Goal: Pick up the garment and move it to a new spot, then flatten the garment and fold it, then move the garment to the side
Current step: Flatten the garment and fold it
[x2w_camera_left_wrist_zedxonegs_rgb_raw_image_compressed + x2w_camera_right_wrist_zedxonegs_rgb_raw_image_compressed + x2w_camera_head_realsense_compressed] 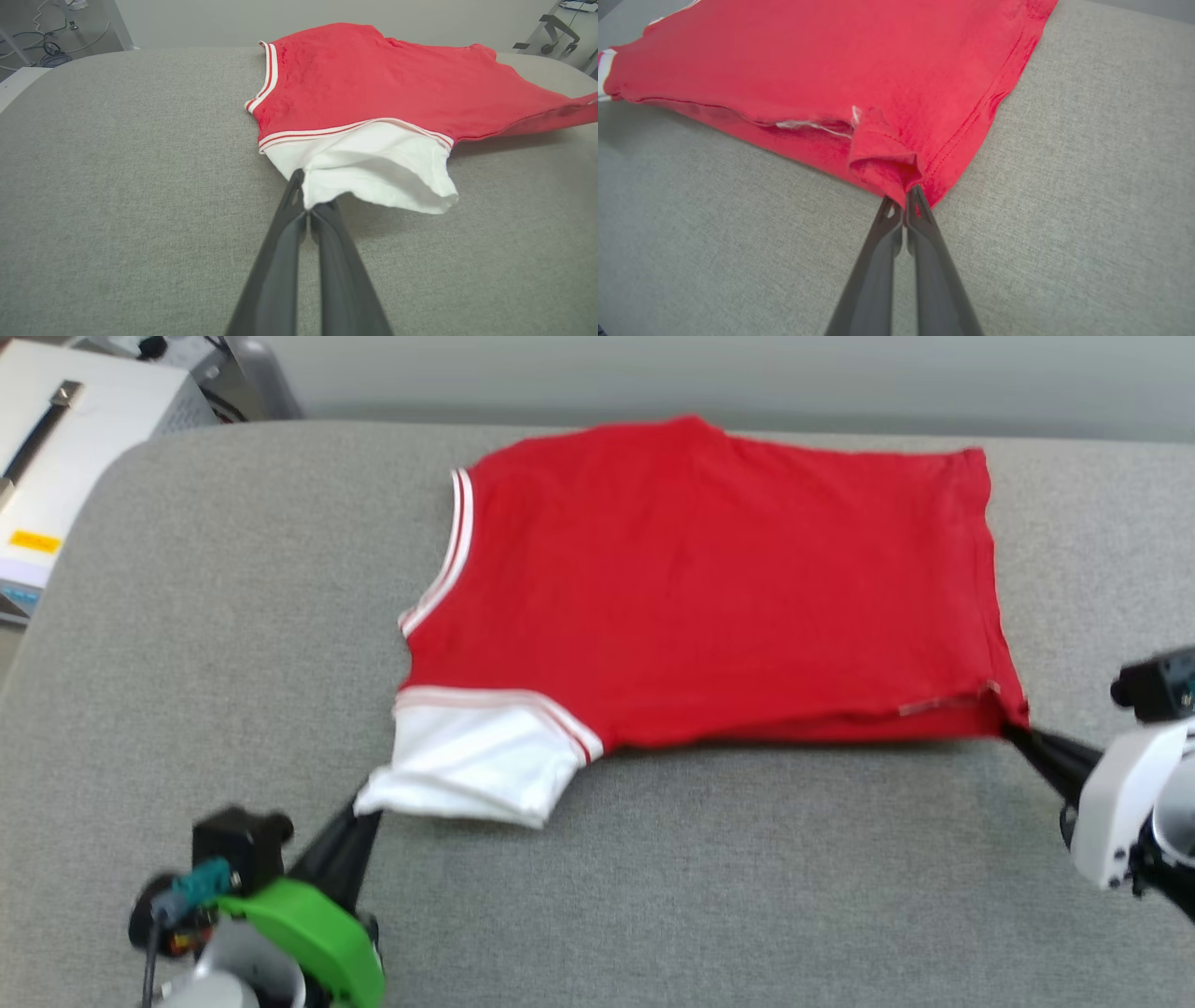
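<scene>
The left arm comes in low from the garment's (709, 588) near-left side, its green-collared wrist close to the tabletop (233, 616) and its long dark fingers slanting up toward the white sleeve (467, 756). The left claw (306, 205) is pressed together on the outer edge of that sleeve, with a small bunch of white cloth pinched between the tips. The right arm reaches from beyond the garment's near-right corner, its white wrist housing trailing and its fingers slanting down toward the corner. The right claw (906, 198) is clamped on the hem corner (887, 163), where the red cloth doubles over into a small pleat.

The garment is soft red knit, spread mostly flat and roughly rectangular across the middle of the tabletop. Red-and-white striped trim (457, 541) runs along the collar edge and along the seam where the white sleeve joins the body. Its near edge stretches between the two claws and rides a little above the surface — a shadow lies beneath it. The sleeve opening sags open and rumpled just beside the left claw. The tabletop under the garment is covered in grey woven cloth with a rounded corner.
</scene>
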